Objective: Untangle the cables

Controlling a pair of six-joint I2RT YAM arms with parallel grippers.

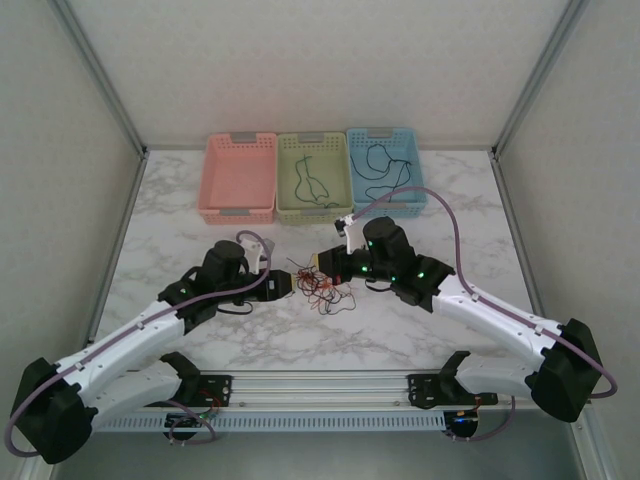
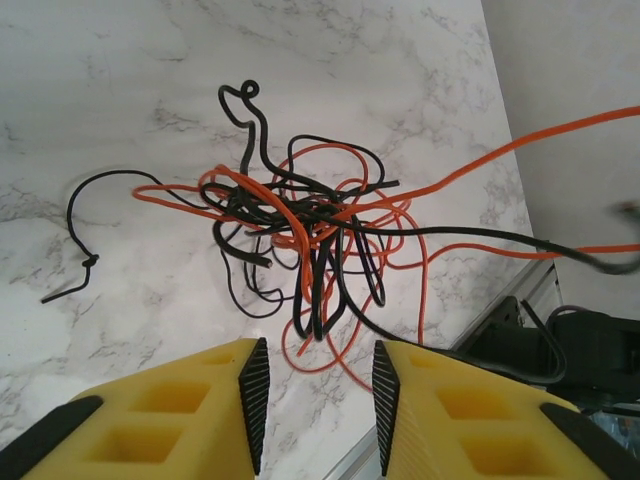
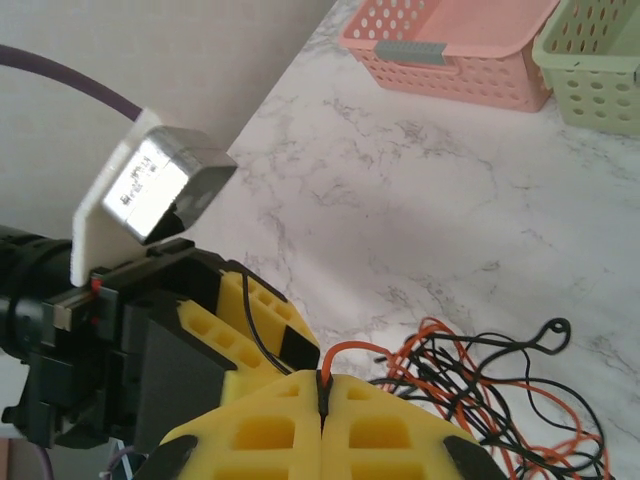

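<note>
Right end effector pinches a red-orange cable; left end effector, spread, faces the tangled cables. Next, probably pull it free.

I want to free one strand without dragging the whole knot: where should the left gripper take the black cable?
Probably its loose tail: the black cable arcs alone over bare marble left of the tangle in the left wrist view. Bring the open left gripper straight down, closing across the strand; nothing crosses it there.
</note>
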